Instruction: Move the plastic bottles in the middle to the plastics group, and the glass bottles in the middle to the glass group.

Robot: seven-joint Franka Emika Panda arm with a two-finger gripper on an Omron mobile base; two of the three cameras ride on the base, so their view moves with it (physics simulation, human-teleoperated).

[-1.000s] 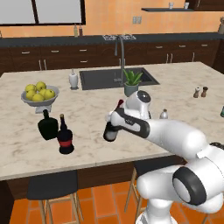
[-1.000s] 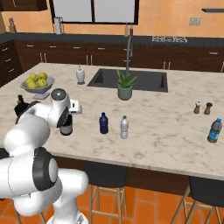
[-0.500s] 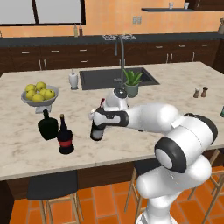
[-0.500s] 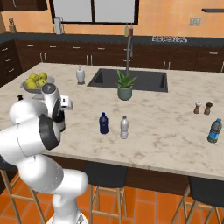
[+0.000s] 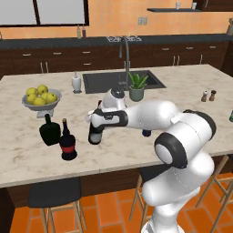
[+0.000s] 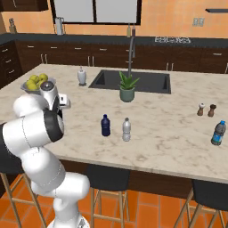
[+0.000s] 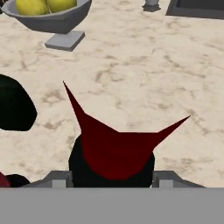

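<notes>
The gripper [image 5: 97, 119] is clamping the wine bottle [image 5: 95, 133], carrying it slightly tilted just above the counter [image 5: 136, 150] just beside the black bottle [image 5: 68, 145] and green flask [image 5: 49, 131].

Fruit bowl [image 5: 40, 103], potted plant [image 5: 137, 86], white dispenser [image 5: 76, 83], shakers [image 5: 209, 96]

A home kitchen is showing here: a marble-topped table [image 5: 27, 154] is filling the middle of the frame, with a sink [image 5: 122, 81] and tap [image 5: 125, 54] sitting at centre top. Dark cabinets [image 6: 89, 55] are running along the orange back wall, stools [image 6: 107, 180] are standing below, and a fruit bowl [image 5: 41, 101] is resting at left.
</notes>
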